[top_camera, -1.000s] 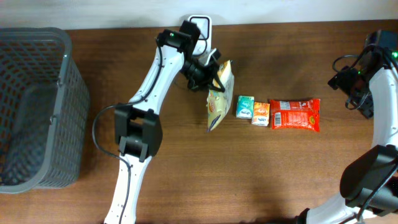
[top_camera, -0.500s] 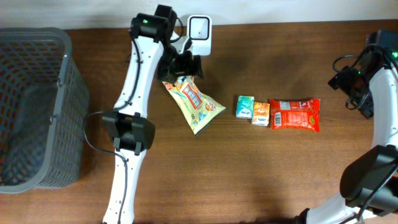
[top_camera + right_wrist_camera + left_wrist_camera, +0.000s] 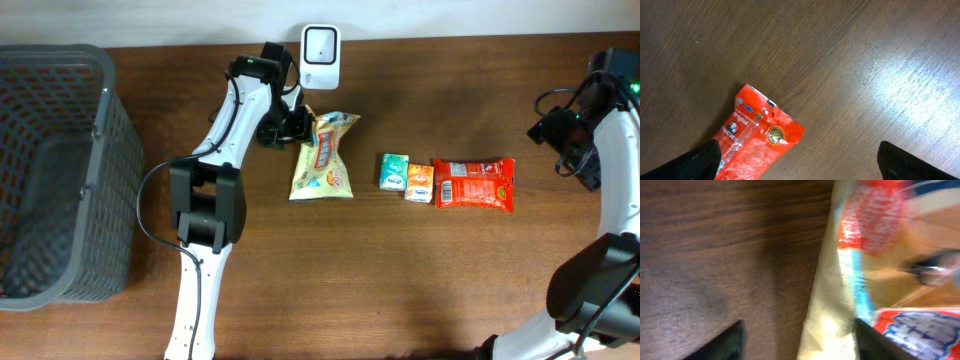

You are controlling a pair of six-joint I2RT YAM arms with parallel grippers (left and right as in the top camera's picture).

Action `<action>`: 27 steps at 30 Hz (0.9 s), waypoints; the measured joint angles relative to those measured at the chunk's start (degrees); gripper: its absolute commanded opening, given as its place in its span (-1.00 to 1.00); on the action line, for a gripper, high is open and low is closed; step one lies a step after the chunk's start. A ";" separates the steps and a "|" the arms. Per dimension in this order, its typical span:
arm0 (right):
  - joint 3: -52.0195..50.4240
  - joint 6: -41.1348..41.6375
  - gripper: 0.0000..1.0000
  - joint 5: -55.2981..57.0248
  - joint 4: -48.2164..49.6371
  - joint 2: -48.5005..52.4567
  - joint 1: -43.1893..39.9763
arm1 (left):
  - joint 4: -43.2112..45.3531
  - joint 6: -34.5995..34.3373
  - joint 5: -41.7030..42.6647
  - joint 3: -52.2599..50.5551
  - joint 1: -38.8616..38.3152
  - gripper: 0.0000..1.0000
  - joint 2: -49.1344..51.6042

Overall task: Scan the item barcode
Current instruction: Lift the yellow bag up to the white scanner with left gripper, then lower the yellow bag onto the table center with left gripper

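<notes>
A yellow snack bag (image 3: 320,162) with red and blue print lies flat on the wooden table, just below the white barcode scanner (image 3: 320,43). My left gripper (image 3: 294,126) sits at the bag's upper left corner. In the left wrist view the jaws (image 3: 797,345) stand apart. The bag's pale edge (image 3: 830,315) lies between them, against the right finger only. My right gripper (image 3: 563,132) hovers open at the far right, and nothing is between its fingers (image 3: 800,170). Below it lies a red packet (image 3: 757,137).
A small green pack (image 3: 394,171), a small orange pack (image 3: 420,182) and the red packet (image 3: 474,184) lie in a row right of the bag. A grey mesh basket (image 3: 100,130) stands at the table's left edge.
A second ago my left gripper held the bag up on edge by the scanner. It has since let go; the bag now lies flat and turned, with the gripper back at its corner.
</notes>
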 measured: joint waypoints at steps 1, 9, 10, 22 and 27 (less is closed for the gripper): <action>0.00 -0.02 0.98 -0.02 0.00 0.02 0.00 | -0.02 0.39 0.42 0.00 0.00 0.26 0.00; 0.00 -0.02 0.97 0.00 0.00 0.00 0.00 | -12.90 8.48 10.03 -0.04 -0.50 0.58 0.00; 0.00 0.00 0.98 0.00 0.00 0.02 0.00 | -12.92 8.70 8.68 -0.15 -1.36 0.57 0.00; 0.00 -0.02 0.97 0.00 0.02 0.02 0.00 | -20.11 7.08 -4.39 8.90 -0.20 -1.00 -0.28; 0.00 -0.02 0.98 0.00 0.00 0.02 0.00 | -22.82 -2.58 -38.80 18.53 1.36 -1.00 -0.50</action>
